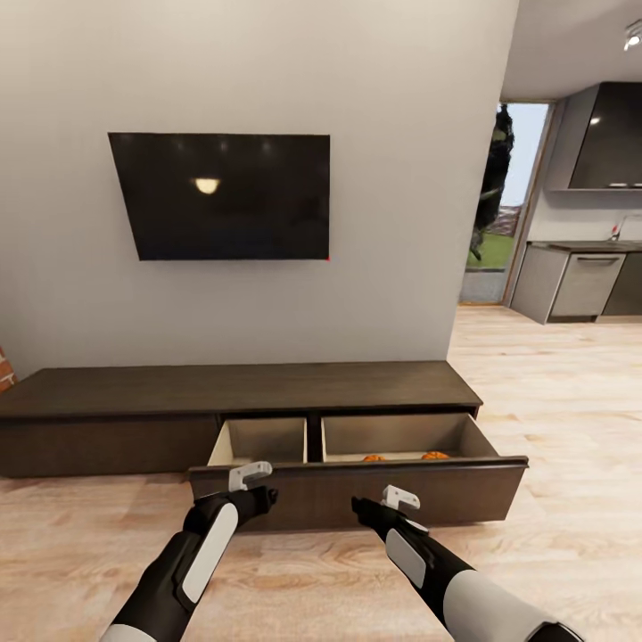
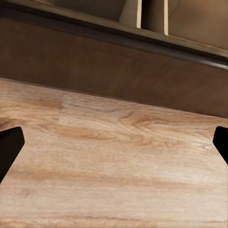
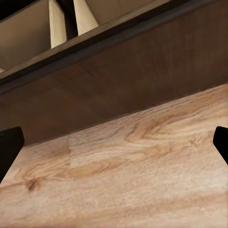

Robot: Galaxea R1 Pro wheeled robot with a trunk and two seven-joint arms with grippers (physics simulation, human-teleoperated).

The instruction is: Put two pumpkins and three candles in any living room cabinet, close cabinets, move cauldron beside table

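**Drawer open, both arms low in front of it**

Living room: light plank floor (image 1: 553,374), pale wall with black TV (image 1: 223,196). Long dark cabinet (image 1: 116,392) sits against the wall with its wide drawer (image 1: 357,490) pulled out. Beige interior is split in two by a divider; two pumpkins (image 1: 406,457) lie in the right compartment, only their tops visible over the drawer front. Left gripper (image 2: 114,147) and right gripper (image 3: 114,147) are both near the drawer front, above the floor; fingertips spread wide, nothing between them. Kitchen units (image 1: 584,285) through the opening at right.
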